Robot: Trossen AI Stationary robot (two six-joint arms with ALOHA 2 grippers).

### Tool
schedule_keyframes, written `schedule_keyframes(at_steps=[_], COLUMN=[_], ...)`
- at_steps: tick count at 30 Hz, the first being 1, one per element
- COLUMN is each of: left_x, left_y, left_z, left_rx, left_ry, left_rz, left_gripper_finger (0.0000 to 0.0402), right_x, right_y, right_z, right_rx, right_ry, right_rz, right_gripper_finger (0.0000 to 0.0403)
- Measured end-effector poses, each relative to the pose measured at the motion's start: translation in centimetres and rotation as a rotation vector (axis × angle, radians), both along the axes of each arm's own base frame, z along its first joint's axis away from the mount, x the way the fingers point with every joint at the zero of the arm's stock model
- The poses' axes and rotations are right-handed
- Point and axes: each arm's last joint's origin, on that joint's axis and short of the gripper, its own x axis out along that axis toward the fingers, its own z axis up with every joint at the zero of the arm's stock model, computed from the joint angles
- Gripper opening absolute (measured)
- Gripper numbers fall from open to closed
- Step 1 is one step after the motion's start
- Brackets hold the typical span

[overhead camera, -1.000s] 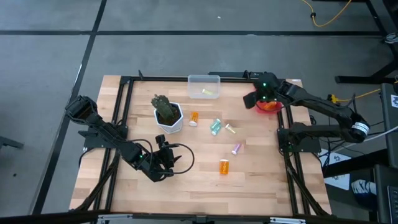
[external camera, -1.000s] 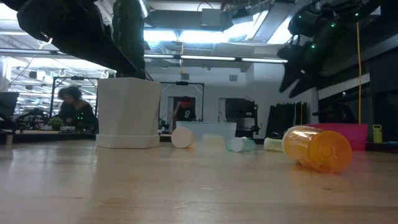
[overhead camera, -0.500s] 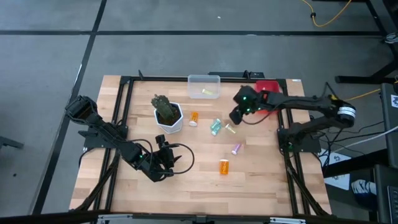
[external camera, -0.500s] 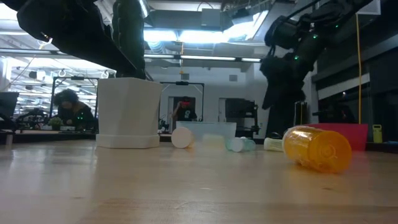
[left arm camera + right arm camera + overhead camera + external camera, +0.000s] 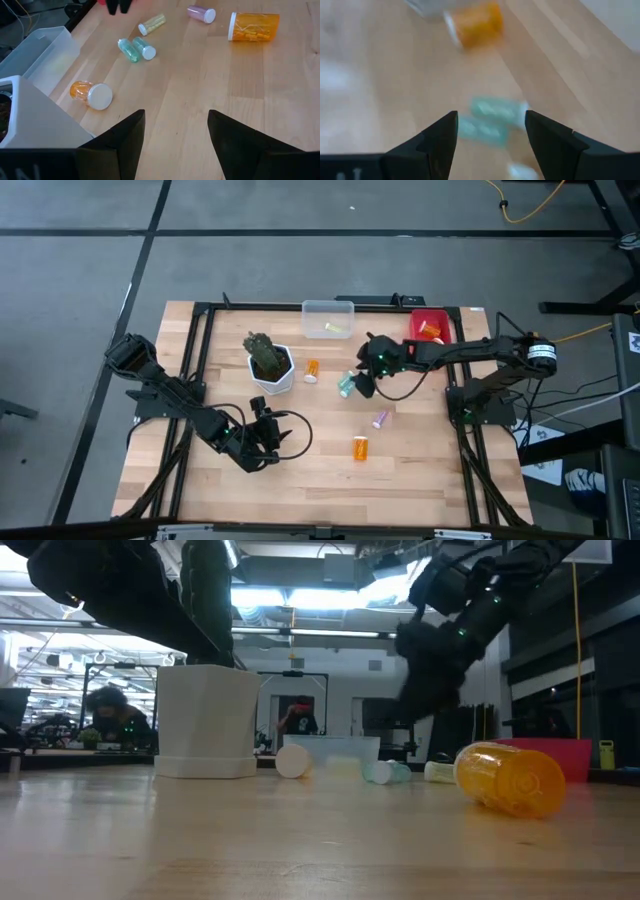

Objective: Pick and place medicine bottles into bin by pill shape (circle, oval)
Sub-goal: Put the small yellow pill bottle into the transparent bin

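Observation:
Several small pill bottles lie on their sides on the wooden table. There is an orange one [image 5: 312, 369] near the pot, two teal ones [image 5: 346, 385] side by side, a pale yellow one [image 5: 151, 23], a pink one [image 5: 380, 419] and a bigger orange one [image 5: 360, 447]. My right gripper [image 5: 361, 383] is open and hovers just above the teal bottles [image 5: 492, 117], touching nothing. My left gripper [image 5: 268, 420] is open and empty near the table's front left. The red bin [image 5: 440, 317] holds an orange bottle [image 5: 430, 331].
A clear bin [image 5: 328, 308] at the far edge holds a pale bottle [image 5: 333, 328]. A white hexagonal pot [image 5: 270, 372] with a plant stands left of the bottles. Bare wood lies along the near edge and to the right of the pink bottle.
My right gripper has swung from above the red bin at the far right toward the table's left and a little nearer. It has come down over the two teal bottles. The orange bottle in the red bin has come into view. The left arm has kept still.

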Motion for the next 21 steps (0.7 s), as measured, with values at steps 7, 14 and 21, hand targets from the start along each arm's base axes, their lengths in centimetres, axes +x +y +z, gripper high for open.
schedule_keyframes(at_steps=[7,14,21], left_x=[0.0,0.0,0.0], left_y=[0.0,0.0,0.0], left_z=[0.0,0.0,0.0], left_rx=[0.001,0.0,0.0], left_ry=[0.001,0.0,0.0], left_rz=[-0.001,0.0,0.0], left_gripper_finger=[0.0211,0.0211,0.0211], right_x=[-2.1,-2.0,-1.8], right_y=[0.2,0.5,2.0], right_z=[-1.4,-1.4,-2.0], right_rx=[-0.008,-0.003,0.006], right_ry=[0.271,0.262,0.305], right_rz=[-0.095,-0.085,0.009], right_gripper_finger=[0.0222,0.021,0.021])
